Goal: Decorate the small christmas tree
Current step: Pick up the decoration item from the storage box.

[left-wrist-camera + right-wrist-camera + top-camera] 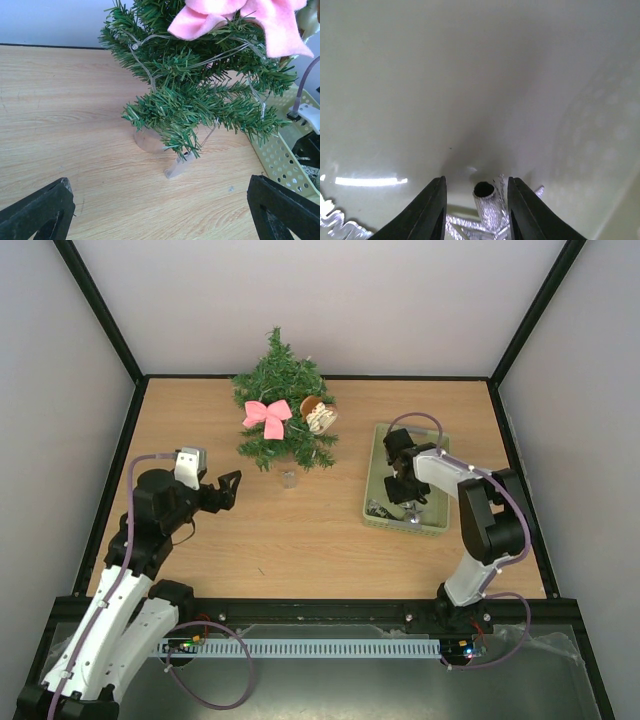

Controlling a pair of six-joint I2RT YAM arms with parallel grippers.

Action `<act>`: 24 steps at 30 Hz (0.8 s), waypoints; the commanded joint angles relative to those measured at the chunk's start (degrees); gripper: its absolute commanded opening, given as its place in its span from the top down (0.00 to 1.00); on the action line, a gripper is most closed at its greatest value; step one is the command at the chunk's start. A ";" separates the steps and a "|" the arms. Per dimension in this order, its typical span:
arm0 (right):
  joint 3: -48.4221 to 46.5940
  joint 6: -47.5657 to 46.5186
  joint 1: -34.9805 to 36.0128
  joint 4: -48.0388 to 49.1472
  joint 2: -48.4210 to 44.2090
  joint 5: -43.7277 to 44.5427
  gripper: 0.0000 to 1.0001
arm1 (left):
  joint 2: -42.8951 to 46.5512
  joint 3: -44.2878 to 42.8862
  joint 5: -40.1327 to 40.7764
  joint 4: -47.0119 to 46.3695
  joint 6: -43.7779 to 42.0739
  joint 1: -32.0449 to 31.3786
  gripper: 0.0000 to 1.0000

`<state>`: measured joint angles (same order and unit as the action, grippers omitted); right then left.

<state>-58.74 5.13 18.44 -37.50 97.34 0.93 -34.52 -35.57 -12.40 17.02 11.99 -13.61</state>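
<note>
Green basket (371, 490) holds silver ornament (490, 212); right pincer (476, 181) astride.

small christmas tree (283, 400): dark green needles. Bow (267, 417) on it: pink. Ornament (319, 416) right of the bow: brown and cream. Basket (280, 160), right side: pale green, dotted with holes. Tinsel piece (487, 212) inside: glittery silver. Table (300, 540): light wood grain.

The small christmas tree of bushy dark green needles (283, 410) is set at the back middle of the light wooden desk (300, 540), with a pink fabric bow (267, 417) hung on it. The pale green perforated basket (373, 475) is placed to its right; a silver glittery ornament (487, 207) is seen inside, between the parted jaws of the right pincer (476, 181).
</note>
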 commanded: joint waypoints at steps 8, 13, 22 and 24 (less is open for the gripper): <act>-0.22 -0.40 -0.06 -2.32 5.65 2.86 0.80 | 0.06 0.62 1.04 -1.20 -0.74 -0.49 0.04; -2.48 0.29 -0.07 -3.17 3.24 4.67 0.92 | 0.54 0.47 1.97 -1.01 -0.92 -0.46 0.05; -9.86 4.11 2.05 -6.18 -8.19 4.51 0.94 | 0.11 -2.86 -1.37 -3.30 2.81 -0.86 0.11; -11.99 5.07 2.93 -7.16 -11.61 4.30 0.94 | -0.44 -4.73 -3.80 -3.26 4.40 -1.45 0.13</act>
<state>-65.47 7.68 19.64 -41.12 93.38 4.21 -34.54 -36.07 -11.75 16.10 13.45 -14.22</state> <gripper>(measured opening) 0.065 0.883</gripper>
